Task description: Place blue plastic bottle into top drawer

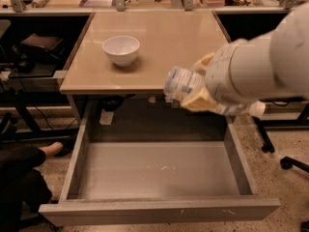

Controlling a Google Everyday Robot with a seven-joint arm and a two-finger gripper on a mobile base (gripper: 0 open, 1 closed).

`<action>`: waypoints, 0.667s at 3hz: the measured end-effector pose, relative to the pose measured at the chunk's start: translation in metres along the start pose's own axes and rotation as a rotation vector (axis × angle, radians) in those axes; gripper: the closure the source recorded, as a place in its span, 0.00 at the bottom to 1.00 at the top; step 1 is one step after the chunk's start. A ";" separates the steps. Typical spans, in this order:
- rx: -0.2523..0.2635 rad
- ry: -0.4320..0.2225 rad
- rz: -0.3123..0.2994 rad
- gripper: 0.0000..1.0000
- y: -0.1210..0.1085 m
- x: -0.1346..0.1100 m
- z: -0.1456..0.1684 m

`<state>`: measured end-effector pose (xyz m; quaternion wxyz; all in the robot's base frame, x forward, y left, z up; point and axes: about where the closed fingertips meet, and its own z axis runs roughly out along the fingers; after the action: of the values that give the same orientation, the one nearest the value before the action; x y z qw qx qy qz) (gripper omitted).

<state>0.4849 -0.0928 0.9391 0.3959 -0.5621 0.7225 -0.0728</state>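
The blue plastic bottle lies sideways in my gripper, its white cap pointing right. The gripper's tan fingers are shut around the bottle's middle. My white arm reaches in from the upper right. The bottle hangs in the air over the table's front edge, above the back right part of the top drawer. The drawer is pulled fully open and a few small things lie at its back; its front panel is nearest the camera.
A white bowl stands on the tan table, left of centre. A person's foot and dark leg lie on the floor left of the drawer. Chair wheels stand at the right. Cluttered shelves sit behind and to the left.
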 end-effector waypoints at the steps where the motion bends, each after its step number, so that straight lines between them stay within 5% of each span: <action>1: -0.059 0.048 0.006 1.00 0.038 0.028 0.020; 2: -0.060 0.052 0.002 1.00 0.040 0.027 0.027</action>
<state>0.4707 -0.0926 0.8851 0.3601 -0.5709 0.7350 -0.0652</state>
